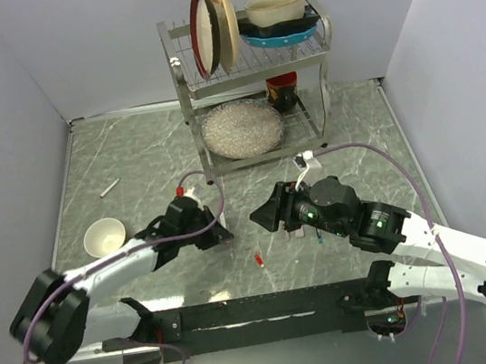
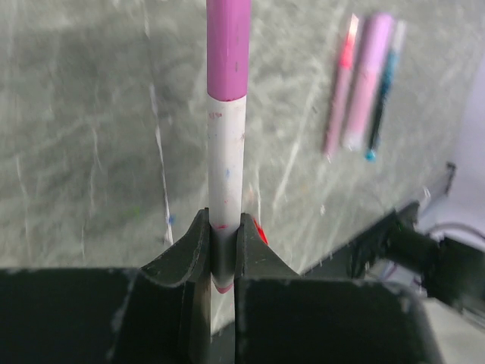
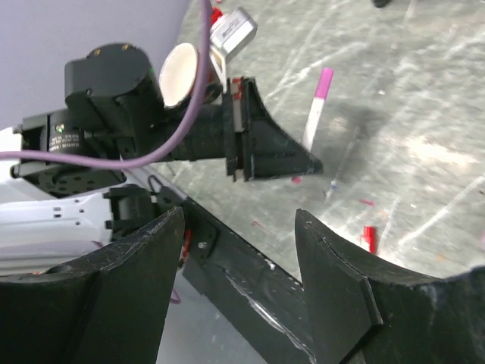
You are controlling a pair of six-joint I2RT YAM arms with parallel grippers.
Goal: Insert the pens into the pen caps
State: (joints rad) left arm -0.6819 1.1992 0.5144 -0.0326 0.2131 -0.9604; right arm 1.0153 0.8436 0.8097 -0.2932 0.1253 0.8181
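– Grey marbled bench (image 1: 129,153) between white walls. What sits on it?

– In the top view, a rack (image 1: 248,62) of plates at 12 o'clock, a white bowl (image 1: 104,237) at 9 and a lone pen (image 1: 109,188) at 10.

– Left end effector (image 2: 223,227)?

– Narrow, clamped on a white pen (image 2: 226,159) near its lower end. The pen runs straight out from the fingers, and a magenta cap (image 2: 228,45) sits on its far end.

– Right end effector (image 3: 239,216)?

– Wide, nothing between its fingers. It faces the left one, near it but apart.

– Other pens?

– Three pens lie side by side at 1 o'clock in the left wrist view: reddish-pink (image 2: 339,91), pale pink (image 2: 367,80) and dark blue (image 2: 383,95).

– Loose caps?

– A red cap (image 1: 259,258) lies on the bench at 6 o'clock, between the two arms.
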